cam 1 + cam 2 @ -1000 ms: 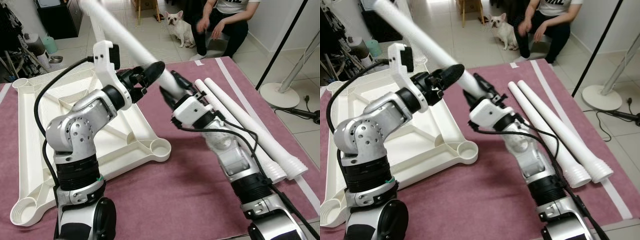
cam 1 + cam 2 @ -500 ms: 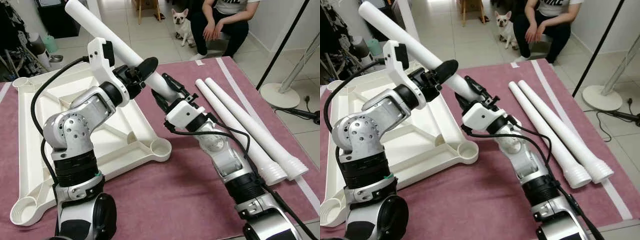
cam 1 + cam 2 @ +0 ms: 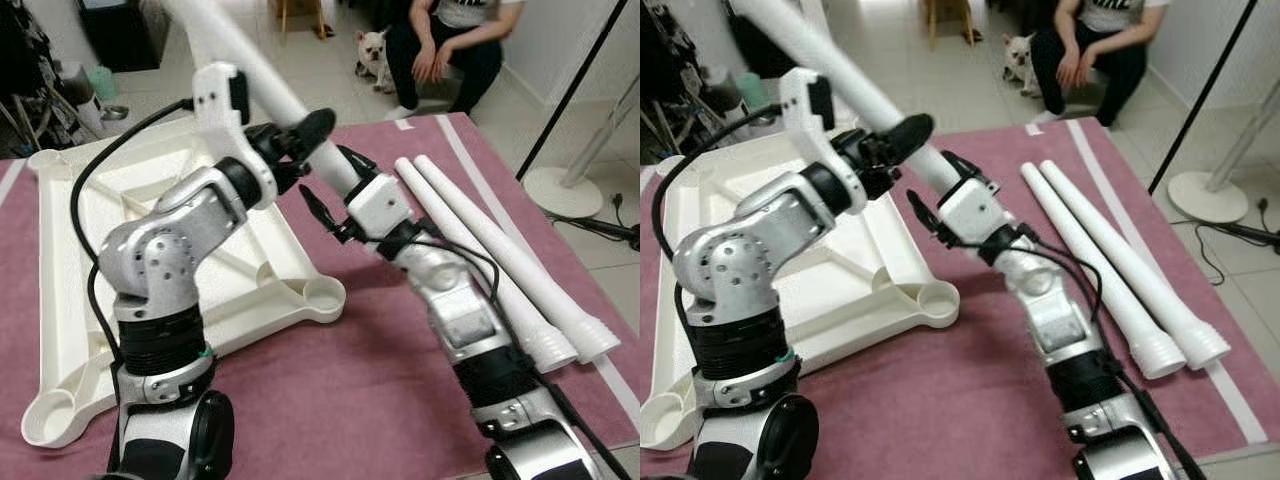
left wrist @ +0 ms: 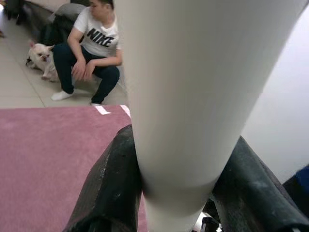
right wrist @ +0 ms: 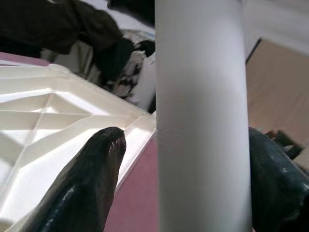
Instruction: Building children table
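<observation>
Left eye view shows the white table leg held up in the air, its long axis slanting from the far upper left down toward the near right, above the upturned white tabletop that lies on the maroon mat. The left tool is clamped on the leg higher along the shaft; in the left wrist view its 2 black fingers press against both sides of the tube. The right tool sits at the leg's lower end; in the right wrist view the leg runs between its fingers, the left one a little apart from the tube, the right one up against it, so it looks loosely placed around the leg, not squeezing it.

What the coming move likely turns on is the nearest corner socket of the tabletop: it lies below and nearer than the leg's lower end, well apart from it. The leg would have to swing toward upright and come down over that socket, and the right tool is the nearer one to guide it.

2 more legs lie side by side on the mat to the right. A seated person and a small dog are on the tiled floor beyond.
</observation>
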{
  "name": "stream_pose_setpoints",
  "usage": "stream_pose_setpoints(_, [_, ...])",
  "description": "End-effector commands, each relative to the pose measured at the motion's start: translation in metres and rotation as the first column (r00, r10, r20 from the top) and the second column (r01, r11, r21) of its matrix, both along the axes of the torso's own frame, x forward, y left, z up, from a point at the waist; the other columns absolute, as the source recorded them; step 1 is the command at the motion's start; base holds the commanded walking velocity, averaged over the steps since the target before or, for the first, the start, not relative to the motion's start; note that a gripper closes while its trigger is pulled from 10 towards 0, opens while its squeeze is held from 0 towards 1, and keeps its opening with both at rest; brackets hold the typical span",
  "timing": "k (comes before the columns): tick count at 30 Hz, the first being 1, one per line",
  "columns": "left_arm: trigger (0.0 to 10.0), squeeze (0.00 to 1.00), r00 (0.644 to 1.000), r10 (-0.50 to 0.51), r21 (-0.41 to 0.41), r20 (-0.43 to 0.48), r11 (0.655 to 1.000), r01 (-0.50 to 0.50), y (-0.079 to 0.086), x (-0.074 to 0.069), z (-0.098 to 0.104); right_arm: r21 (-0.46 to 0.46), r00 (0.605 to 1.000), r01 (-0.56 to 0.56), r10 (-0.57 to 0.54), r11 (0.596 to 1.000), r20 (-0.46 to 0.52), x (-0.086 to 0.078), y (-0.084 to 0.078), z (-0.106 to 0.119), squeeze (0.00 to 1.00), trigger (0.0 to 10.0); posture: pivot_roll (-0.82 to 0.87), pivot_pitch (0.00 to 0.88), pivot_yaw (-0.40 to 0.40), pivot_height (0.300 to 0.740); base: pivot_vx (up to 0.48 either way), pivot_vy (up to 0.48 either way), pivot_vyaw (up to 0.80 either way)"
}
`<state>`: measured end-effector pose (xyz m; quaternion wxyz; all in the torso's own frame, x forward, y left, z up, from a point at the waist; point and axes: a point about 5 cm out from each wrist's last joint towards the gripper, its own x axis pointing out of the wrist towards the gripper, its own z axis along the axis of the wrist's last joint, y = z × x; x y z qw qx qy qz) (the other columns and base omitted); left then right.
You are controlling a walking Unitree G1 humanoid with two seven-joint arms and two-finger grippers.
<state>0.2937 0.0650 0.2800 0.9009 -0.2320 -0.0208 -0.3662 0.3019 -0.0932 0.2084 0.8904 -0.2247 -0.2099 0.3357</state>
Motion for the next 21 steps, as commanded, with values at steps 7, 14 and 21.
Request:
stream_pose_setpoints(7, [0.0, 0.00, 0.967, -0.112, 0.056, 0.228, 0.993, 0.102, -0.022, -0.020, 0.023, -0.206, 0.985, -0.045, 0.010, 0.978, -0.170, -0.004, -0.001, -0.028, 0.00, 10.0, 0.00, 0.000, 0.076, 0.740, 0.000, 0.000, 0.00])
stream_pose_setpoints(14, [0.0, 0.00, 0.941, -0.086, 0.137, 0.327, 0.990, 0.043, -0.025, -0.023, 0.027, -0.144, 0.925, -0.014, -0.042, 0.990, -0.379, -0.006, -0.005, -0.034, 0.00, 10.0, 0.00, 0.000, 0.076, 0.740, 0.000, 0.000, 0.00])
stream_pose_setpoints(21, [0.0, 0.00, 0.924, -0.100, 0.151, 0.368, 0.987, 0.047, -0.028, -0.025, 0.027, -0.105, 0.914, -0.024, -0.021, 0.994, -0.405, -0.007, -0.003, -0.032, 0.00, 9.1, -0.01, 0.000, 0.079, 0.740, 0.000, 0.000, 0.00])
